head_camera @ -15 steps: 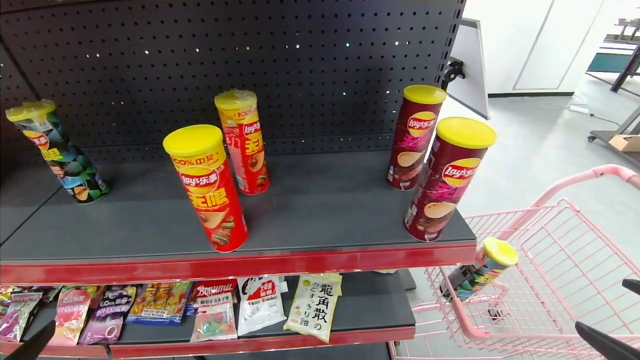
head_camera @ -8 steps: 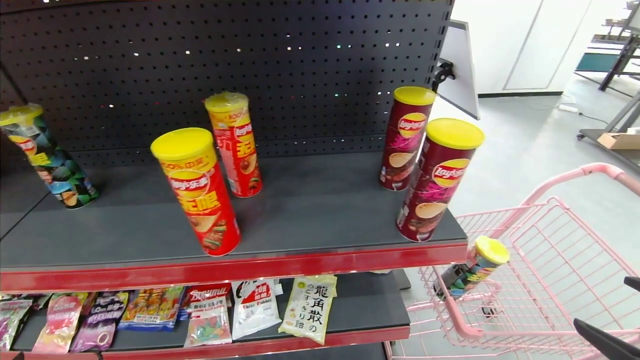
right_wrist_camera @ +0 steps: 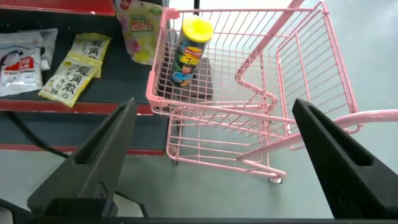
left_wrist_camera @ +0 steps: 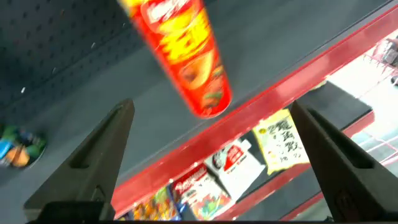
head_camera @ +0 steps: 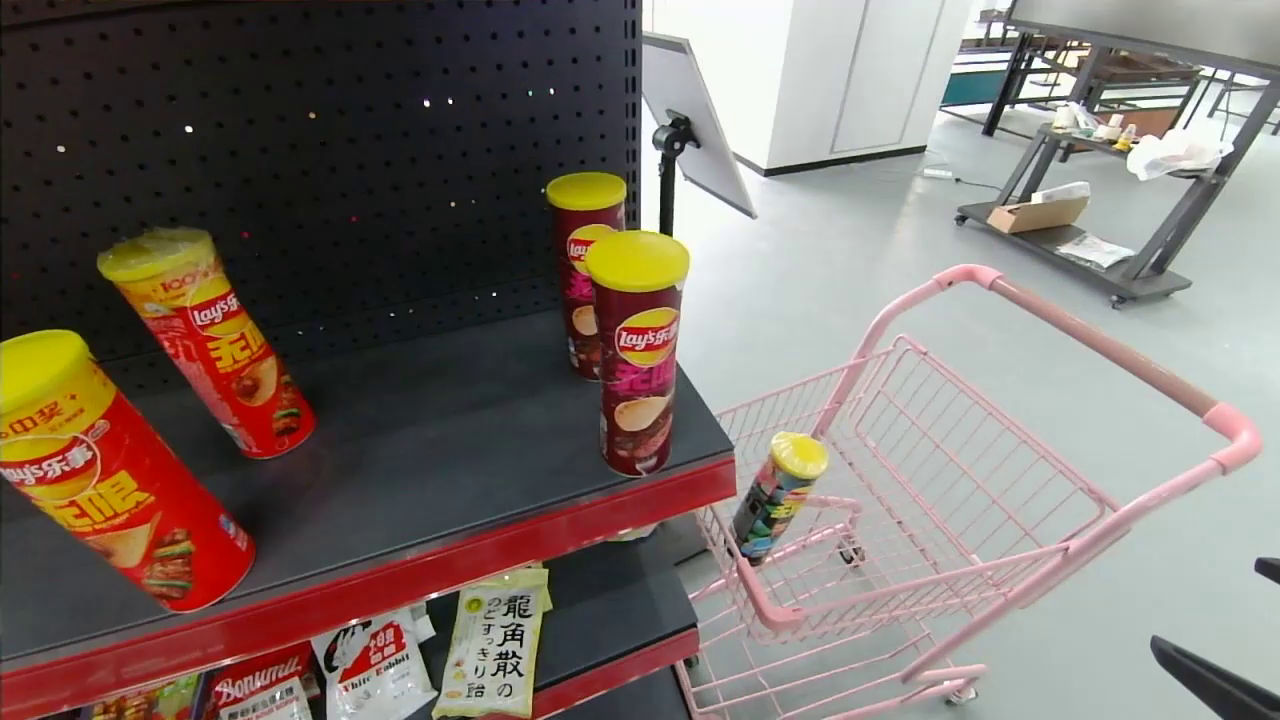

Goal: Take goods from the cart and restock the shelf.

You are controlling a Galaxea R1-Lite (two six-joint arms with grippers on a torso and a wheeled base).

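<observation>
We judge pickup pending: left tool (left_wrist_camera: 211, 106) and right tool (right_wrist_camera: 212, 104) spread, empty. Next, grasp the can (head_camera: 775, 498) in the cart (head_camera: 1090, 345), 1 o'clock.

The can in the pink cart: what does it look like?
The tall round can with a yellow lid has a dark wrapper patterned in blue, green and orange; it looks like cardboard under a plastic cap. Lid on, it stands tilted in the pink wire cart, in the corner nearest the red-edged shelf, resting against the wires. Nothing grips it.
</observation>
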